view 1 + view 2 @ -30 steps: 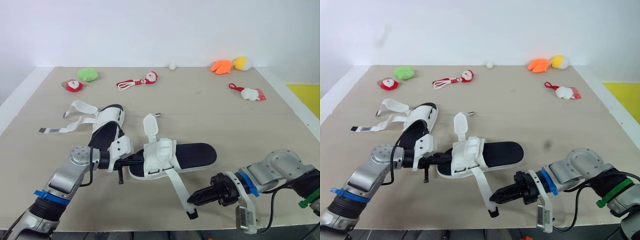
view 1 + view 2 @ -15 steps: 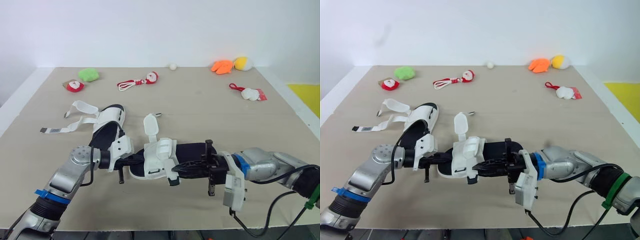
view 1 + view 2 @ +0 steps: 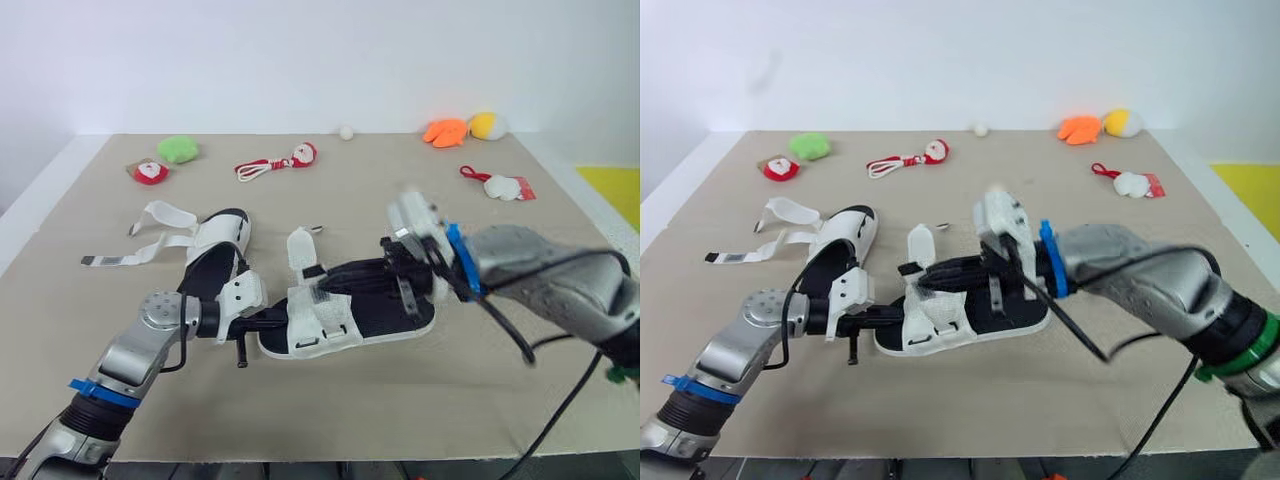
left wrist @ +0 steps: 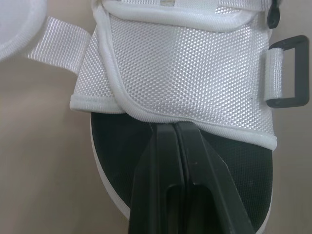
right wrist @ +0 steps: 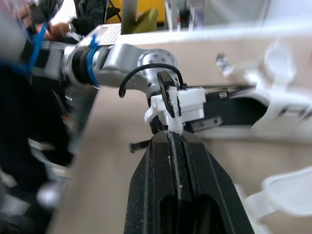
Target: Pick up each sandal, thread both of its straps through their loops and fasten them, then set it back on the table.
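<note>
Bright, even light from overhead; the wall (image 3: 300,60) is nearly washed out. Soft, short shadows lie on the worktop (image 3: 330,400) beside the sandal (image 3: 320,322). Right arm (image 3: 545,278) smeared by motion blur in the head views. Right wrist view: fingers (image 5: 158,190) sharp, background streaked. Left wrist view: sandal weave crisp.

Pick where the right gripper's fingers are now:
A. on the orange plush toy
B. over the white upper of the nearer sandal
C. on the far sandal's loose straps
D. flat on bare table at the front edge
B: the right gripper reaches across the nearer sandal, its fingers lying just above the white upper.
</note>
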{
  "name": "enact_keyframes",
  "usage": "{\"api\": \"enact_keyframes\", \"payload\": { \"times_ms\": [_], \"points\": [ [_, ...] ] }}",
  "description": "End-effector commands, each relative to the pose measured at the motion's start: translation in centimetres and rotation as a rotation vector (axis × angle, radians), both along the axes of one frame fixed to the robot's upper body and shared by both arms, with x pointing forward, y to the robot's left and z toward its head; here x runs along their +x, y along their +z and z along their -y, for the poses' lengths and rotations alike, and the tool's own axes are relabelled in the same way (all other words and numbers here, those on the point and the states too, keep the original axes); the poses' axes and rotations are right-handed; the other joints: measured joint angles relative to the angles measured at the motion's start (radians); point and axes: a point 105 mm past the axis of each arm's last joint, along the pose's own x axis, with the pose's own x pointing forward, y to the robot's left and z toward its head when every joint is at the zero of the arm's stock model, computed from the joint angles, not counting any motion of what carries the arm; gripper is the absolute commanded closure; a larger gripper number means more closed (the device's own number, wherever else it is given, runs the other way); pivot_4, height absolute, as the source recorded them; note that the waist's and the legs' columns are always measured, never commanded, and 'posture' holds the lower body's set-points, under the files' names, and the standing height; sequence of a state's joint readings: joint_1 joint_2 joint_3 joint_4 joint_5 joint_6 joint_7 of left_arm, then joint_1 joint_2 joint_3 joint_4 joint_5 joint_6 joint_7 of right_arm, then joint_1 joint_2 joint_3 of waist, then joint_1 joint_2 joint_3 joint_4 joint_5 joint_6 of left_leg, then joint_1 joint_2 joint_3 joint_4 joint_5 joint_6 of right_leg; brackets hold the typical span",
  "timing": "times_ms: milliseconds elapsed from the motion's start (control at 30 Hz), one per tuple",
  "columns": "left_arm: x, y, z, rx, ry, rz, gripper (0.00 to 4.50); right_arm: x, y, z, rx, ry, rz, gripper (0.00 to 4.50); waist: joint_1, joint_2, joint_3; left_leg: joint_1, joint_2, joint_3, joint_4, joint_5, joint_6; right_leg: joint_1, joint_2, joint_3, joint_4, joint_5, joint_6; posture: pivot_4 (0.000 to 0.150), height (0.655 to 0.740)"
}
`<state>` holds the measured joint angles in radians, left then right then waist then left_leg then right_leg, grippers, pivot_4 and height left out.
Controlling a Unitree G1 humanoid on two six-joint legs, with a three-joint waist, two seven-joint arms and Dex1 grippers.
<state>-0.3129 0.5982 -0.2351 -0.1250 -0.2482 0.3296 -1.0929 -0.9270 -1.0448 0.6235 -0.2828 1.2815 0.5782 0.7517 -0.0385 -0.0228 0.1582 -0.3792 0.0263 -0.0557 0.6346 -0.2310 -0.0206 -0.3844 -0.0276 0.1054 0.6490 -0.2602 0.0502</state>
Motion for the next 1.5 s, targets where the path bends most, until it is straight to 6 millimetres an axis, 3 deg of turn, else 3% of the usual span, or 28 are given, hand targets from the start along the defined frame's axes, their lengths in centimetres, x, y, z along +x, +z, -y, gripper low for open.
{"api": "enact_keyframes", "payload": {
  "times_ms": [33,267,567,1067,1333,1500],
  "points": [
    [-0.8,-2.7,0.0,0.055,-0.001,-0.106,4.5,0.2,0.2,0.3,-0.061,-0.019,-0.146,4.42,0.005,0.001,0.0,-0.003,-0.001,-0.001,0.0,0.0,0.0,-0.002,0.0,-0.001,0.0,0.0,0.0,0.15,0.74],
    [-1.0,-2.7,-0.1,0.054,0.004,-0.107,4.5,3.9,0.2,0.5,-0.051,-0.166,-0.358,4.42,0.01,0.001,0.0,-0.013,-0.002,-0.003,0.001,0.0,0.0,-0.009,0.002,-0.004,0.0,0.005,0.001,0.15,0.74],
    [-1.3,-2.8,0.0,0.053,0.007,-0.108,4.5,7.3,-0.4,1.1,-0.104,-0.301,-0.438,4.42,0.01,0.002,0.0,-0.013,0.0,-0.003,0.001,0.0,0.0,-0.011,0.004,-0.004,0.0,0.004,0.004,0.15,0.74],
    [-1.5,-2.8,0.1,0.05,0.01,-0.112,4.5,8.5,-0.8,2.1,-0.126,-0.352,-0.524,4.42,0.01,0.002,0.0,-0.014,-0.001,-0.003,0.001,0.0,0.0,-0.011,0.004,-0.004,0.0,0.004,0.004,0.15,0.74],
    [-1.4,-2.8,0.1,0.049,0.01,-0.111,4.5,9.5,-2.8,2.8,-0.179,-0.43,-0.554,4.42,0.01,0.002,0.0,-0.014,-0.001,-0.003,0.001,0.0,0.0,-0.011,0.004,-0.004,0.0,0.005,0.005,0.15,0.74],
    [-1.3,-2.8,0.1,0.049,0.013,-0.111,4.5,9.4,-2.2,2.2,-0.14,-0.402,-0.57,4.42,0.01,0.002,0.0,-0.014,-0.001,-0.003,0.001,0.0,0.0,-0.011,0.004,-0.004,0.0,0.005,0.005,0.15,0.74]
  ]
}}
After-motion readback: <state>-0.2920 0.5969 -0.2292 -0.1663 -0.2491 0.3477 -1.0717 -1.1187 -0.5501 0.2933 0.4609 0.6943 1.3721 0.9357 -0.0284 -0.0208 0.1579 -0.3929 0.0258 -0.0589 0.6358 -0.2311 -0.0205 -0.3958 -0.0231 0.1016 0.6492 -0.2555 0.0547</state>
